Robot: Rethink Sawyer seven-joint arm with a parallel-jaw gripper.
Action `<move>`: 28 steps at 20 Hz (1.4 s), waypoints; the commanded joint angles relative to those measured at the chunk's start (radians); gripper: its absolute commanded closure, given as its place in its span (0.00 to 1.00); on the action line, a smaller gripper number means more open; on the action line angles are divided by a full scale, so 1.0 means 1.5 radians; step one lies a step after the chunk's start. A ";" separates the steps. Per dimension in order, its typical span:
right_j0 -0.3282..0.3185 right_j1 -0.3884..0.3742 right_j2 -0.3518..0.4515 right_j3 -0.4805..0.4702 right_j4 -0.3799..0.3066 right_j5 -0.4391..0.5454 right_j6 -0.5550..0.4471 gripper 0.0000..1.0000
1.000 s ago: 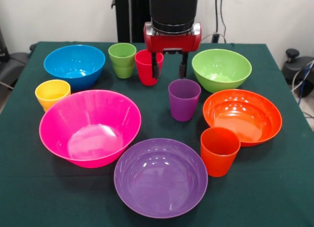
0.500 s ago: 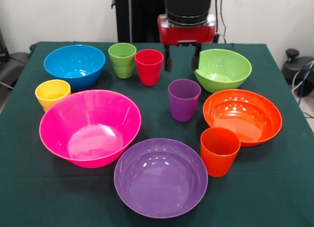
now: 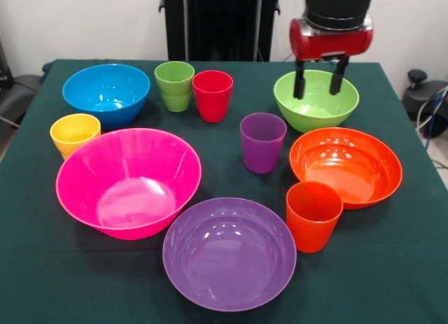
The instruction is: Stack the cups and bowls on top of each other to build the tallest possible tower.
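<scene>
Nothing is stacked yet: all ten pieces are sitting apart on the dark green tablecloth (image 3: 42, 268), so the tower is not begun and every piece is lying open to a grasp from above. The red and black gripper (image 3: 319, 84) is hanging over the wide glossy green plastic bowl (image 3: 316, 100), its two dark fingers (image 3: 299, 85) spread apart and holding nothing, their tips showing in front of the bowl's hollow; whether they are touching it cannot be told. That placing suggests the green bowl is the piece being lined up for a pick. The large glossy pink plastic bowl (image 3: 129, 182) is standing upright near the front, broadest of all and so the natural base. The purple plastic bowl (image 3: 229, 252) is lying just beside it, the orange plastic bowl (image 3: 346, 166) is sitting below the green one, and the blue plastic bowl (image 3: 106, 93) is resting at the far side. The tapered plastic tumblers are standing mouth-up between them: the yellow cup (image 3: 74, 134), the green cup (image 3: 174, 85) touching the red cup (image 3: 212, 94), the purple cup (image 3: 262, 141), and the orange cup (image 3: 313, 215) against the orange bowl.
</scene>
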 commanded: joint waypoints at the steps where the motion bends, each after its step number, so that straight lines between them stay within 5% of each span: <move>1: 0.012 0.012 -0.014 0.028 -0.014 -0.040 0.073 0.00; 10: 0.002 -0.105 -0.056 0.207 -0.012 -0.101 0.095 0.00; 15: -0.022 -0.139 -0.065 0.256 -0.010 -0.102 0.064 0.00; 28: 0.025 0.031 -0.168 0.262 -0.091 -0.332 0.119 0.00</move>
